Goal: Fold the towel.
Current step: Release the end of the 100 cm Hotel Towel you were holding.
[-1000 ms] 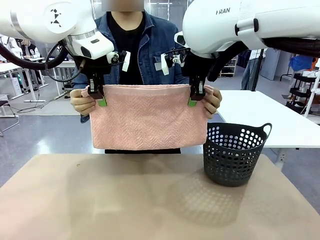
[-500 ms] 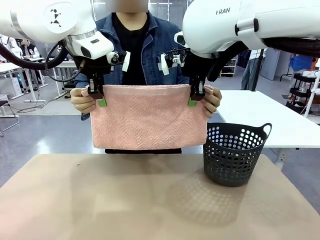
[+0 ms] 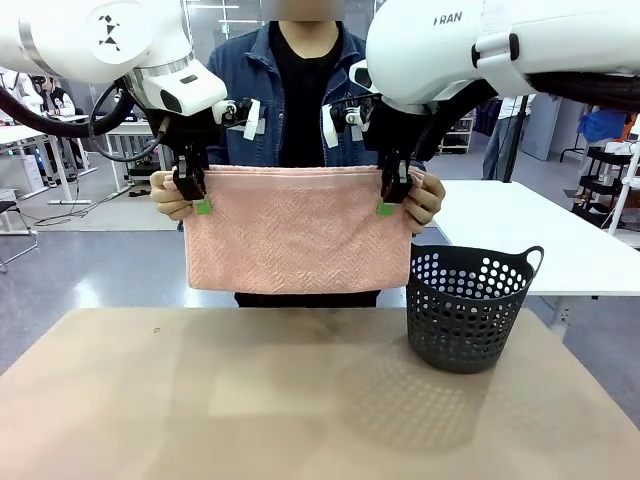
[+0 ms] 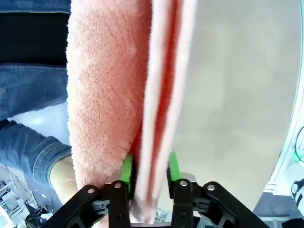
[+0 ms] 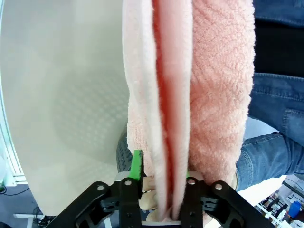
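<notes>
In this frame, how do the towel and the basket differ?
The towel is salmon-pink soft cloth with a zigzag weave; the basket is dark grey, stiff and dotted with round holes. The towel hangs in layers in the air above the table, near its far edge; the basket stands upright on the table, on the robot's right side.

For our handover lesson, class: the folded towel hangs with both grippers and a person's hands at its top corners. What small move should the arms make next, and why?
Probably draw both grippers back off the top edge of the towel. The left gripper and right gripper stand with jaws parted around its corners, and the person's hands already pinch those corners, so it should stay up.
</notes>
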Robot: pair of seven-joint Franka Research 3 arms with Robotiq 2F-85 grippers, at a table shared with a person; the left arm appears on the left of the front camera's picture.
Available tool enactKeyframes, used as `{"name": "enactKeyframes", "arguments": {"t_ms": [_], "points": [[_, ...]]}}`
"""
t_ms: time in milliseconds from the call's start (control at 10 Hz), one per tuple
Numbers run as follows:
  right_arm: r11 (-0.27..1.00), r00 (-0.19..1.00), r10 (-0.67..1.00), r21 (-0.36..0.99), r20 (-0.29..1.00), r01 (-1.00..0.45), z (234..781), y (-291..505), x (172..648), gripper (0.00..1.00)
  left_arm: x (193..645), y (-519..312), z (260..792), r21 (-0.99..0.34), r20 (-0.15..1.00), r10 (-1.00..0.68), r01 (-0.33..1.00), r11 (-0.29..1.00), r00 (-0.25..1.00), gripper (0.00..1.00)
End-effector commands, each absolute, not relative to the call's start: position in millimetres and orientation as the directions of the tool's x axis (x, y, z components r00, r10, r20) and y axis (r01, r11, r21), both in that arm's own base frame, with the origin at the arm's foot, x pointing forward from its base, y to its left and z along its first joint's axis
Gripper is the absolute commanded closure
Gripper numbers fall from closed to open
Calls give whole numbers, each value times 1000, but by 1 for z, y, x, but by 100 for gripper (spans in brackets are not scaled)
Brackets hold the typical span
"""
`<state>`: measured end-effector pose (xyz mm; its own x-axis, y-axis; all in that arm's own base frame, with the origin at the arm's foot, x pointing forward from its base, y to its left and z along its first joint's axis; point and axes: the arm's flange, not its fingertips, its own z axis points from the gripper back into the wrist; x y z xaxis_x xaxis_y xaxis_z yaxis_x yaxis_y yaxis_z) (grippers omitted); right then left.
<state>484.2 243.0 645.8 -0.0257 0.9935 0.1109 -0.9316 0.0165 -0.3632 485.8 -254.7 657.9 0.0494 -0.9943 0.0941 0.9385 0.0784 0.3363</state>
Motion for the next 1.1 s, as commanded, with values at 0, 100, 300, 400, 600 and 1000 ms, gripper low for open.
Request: {"name": "enactKeyframes", "arguments": {"t_ms": [0,100,300,400,600,1000], "points": [[66,-2,983,-366,183,-928,662,230,474,16,473,-249,677,364,151,-972,904,223,179,0],[123,35,969,-350,246,-929,677,219,467,0,462,-242,695,365,207,-955,888,279,214,0],[227,89,929,-363,358,-904,716,187,439,0,437,-217,732,353,325,-907,856,379,268,15],[338,180,888,-336,423,-879,734,163,422,8,425,-194,749,319,382,-847,807,497,371,5],[534,332,778,-284,533,-796,756,109,390,0,398,-141,769,275,464,-735,708,651,496,0],[854,604,458,-136,652,-502,760,27,341,0,348,-48,780,248,529,-520,463,851,671,0]]}}
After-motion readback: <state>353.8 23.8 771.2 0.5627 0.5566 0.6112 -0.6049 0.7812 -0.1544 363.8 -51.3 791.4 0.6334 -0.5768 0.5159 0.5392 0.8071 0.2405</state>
